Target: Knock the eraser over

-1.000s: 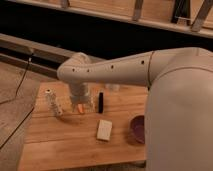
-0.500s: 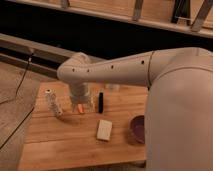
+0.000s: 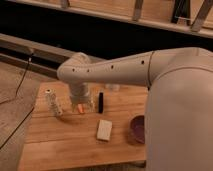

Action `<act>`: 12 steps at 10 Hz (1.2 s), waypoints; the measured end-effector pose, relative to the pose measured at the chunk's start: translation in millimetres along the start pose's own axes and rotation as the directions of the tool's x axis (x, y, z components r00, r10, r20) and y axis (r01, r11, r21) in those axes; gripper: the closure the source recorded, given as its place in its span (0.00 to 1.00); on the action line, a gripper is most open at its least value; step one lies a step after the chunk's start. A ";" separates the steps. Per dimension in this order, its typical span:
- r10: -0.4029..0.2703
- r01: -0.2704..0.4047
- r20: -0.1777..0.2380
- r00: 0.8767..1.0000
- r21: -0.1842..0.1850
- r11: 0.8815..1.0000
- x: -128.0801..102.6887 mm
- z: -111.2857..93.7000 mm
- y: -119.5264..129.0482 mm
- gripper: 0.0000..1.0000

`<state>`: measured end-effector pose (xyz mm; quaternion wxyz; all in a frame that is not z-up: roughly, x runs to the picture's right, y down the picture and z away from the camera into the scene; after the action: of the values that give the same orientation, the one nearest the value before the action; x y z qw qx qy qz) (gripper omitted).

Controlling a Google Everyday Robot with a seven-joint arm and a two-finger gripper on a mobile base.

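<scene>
The eraser [image 3: 100,102] is a small narrow black block standing upright on the wooden table [image 3: 60,140], near its middle back. My gripper [image 3: 81,106] hangs from the white arm just left of the eraser, a short gap apart, well above the table. An orange stick-like object [image 3: 80,108] shows between or just behind the fingertips. A whitish flat block [image 3: 104,129] lies in front of the eraser.
A small clear bottle [image 3: 53,102] stands at the table's left. A dark purple bowl [image 3: 138,128] sits at the right, partly hidden by my arm. A clear cup [image 3: 113,87] shows behind the eraser. A black cable runs along the floor at left.
</scene>
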<state>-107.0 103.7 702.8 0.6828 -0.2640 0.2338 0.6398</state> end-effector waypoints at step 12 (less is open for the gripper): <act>-0.017 0.017 0.010 1.000 -0.034 0.999 -21.8 22.3 -10.8 0.35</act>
<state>-98.2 101.5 734.5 0.6848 -0.2745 0.2174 0.6391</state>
